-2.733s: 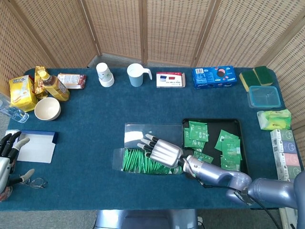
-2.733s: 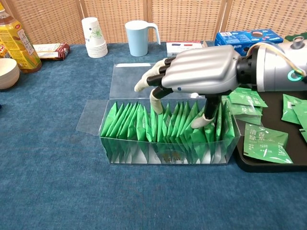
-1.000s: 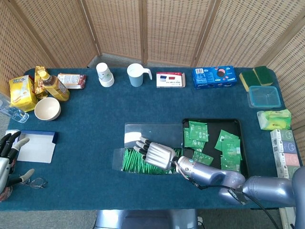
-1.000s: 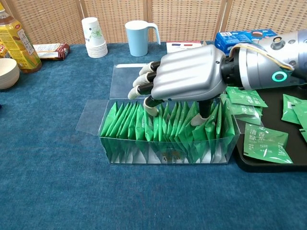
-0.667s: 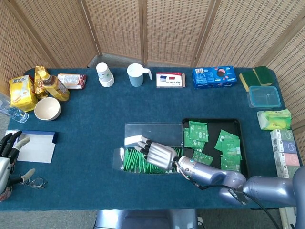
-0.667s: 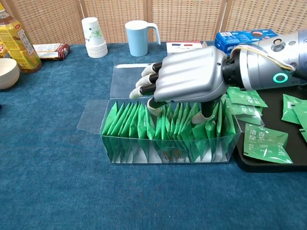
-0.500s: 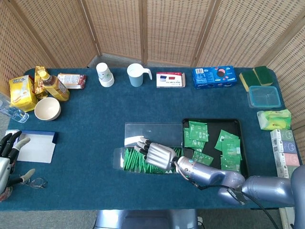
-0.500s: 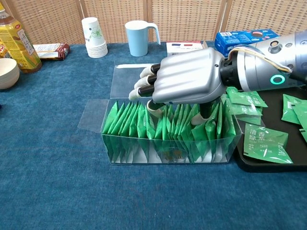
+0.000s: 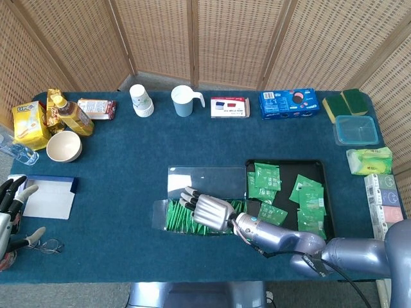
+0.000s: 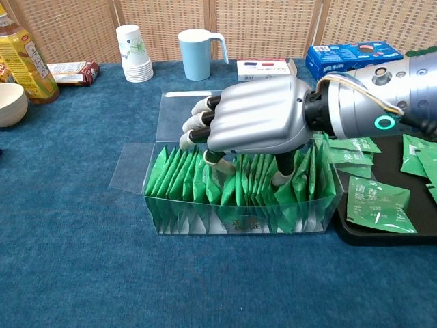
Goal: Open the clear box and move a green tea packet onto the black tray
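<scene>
In the head view, the clear box (image 9: 192,217) was seen near the front edge of the blue table (image 9: 128,160), its lid (image 9: 207,181) folded back flat behind it and its flap laid out to the left. The right hand (image 9: 207,211) was held palm-down over the box, fingers curled down toward the row of green tea packets (image 9: 176,218); whether one was pinched could not be told from above. Just right of the box, the black tray (image 9: 318,168) carried several loose packets (image 9: 265,177). The left hand (image 9: 8,208) was seen at the far left edge, fingers apart, nothing held, beside a white card (image 9: 48,199).

In the chest view, the right hand (image 10: 252,123) was seen low over the open box (image 10: 239,220), with its fingertips (image 10: 213,158) pushed in among the upright packets (image 10: 184,179) and its thumb dipped into the row further right. A firm pinch on any single packet could not be made out. The tray (image 10: 355,236) lay touching the box's right end, with a packet (image 10: 379,203) flat on it. A mug (image 10: 198,53) and stacked paper cups (image 10: 133,44) stood behind.
</scene>
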You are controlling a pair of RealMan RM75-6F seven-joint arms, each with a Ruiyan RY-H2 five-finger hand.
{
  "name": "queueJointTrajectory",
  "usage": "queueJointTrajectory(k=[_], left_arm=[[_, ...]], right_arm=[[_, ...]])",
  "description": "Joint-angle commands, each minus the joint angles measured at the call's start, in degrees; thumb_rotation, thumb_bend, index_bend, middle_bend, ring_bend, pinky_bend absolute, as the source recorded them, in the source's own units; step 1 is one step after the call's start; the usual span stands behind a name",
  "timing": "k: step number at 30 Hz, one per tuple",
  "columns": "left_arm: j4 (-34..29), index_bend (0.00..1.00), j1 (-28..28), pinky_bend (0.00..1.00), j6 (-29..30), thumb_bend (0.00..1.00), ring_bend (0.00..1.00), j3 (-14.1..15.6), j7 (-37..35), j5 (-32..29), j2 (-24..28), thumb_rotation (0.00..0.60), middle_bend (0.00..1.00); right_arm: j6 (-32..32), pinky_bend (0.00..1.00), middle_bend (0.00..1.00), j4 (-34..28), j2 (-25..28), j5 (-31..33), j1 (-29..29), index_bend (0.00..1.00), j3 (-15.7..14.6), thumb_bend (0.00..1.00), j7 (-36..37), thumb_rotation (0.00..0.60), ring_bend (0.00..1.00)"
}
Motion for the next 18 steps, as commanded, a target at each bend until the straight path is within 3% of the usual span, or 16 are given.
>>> queueJointTrajectory(k=[1,18], left_arm=[[0.1,0.16,0.0,0.27,0.0,0.13,0.00,-0.1,-0.1,0.1,0.0,0.600,0.06],[0.4,0.16,-0.2,0.27,0.3,0.13,0.00,-0.3,-0.2,0.4,-0.3,0.600,0.06]], right_arm=[[0.6,0.05,0.13,0.3,-0.5,-0.6,-0.2,0.49,-0.2,0.03,0.9,0.600,0.02],[3.4,0.06,0.14,2.8,-2.8,-2.2,-1.4,0.54,-0.5,0.30,4.7,0.600,0.04]])
